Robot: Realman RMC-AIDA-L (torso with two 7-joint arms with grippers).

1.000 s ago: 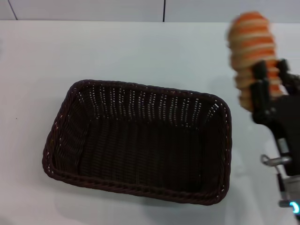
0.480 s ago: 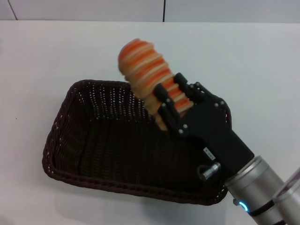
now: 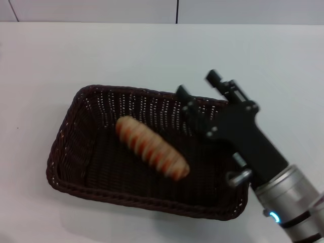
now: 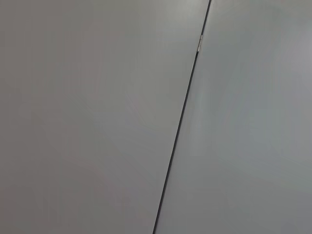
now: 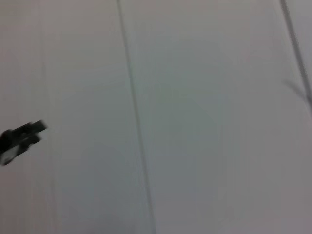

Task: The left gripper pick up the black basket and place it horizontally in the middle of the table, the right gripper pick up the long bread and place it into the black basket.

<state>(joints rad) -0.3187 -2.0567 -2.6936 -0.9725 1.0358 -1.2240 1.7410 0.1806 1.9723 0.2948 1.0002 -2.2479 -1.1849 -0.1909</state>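
Observation:
The black basket (image 3: 76,147) lies lengthwise across the middle of the white table (image 3: 101,55) in the head view. The long bread (image 3: 152,147), tan with orange-brown ridges, lies on the basket's floor, slanted, touching no gripper. My right gripper (image 3: 197,86) is open and empty above the basket's far right rim, its black fingers (image 3: 215,78) spread apart, on a silver wrist with a blue light. The left gripper is out of view. The left wrist view shows only a grey wall with a seam.
A grey wall with a dark vertical seam (image 3: 177,11) stands behind the table's far edge. White tabletop surrounds the basket on all sides. A small dark blurred part (image 5: 19,139) shows at the edge of the right wrist view.
The right gripper carried the bread leftward over the basket, then opened. The bread dropped onto the basket's floor and the gripper now stands empty above the far right rim.

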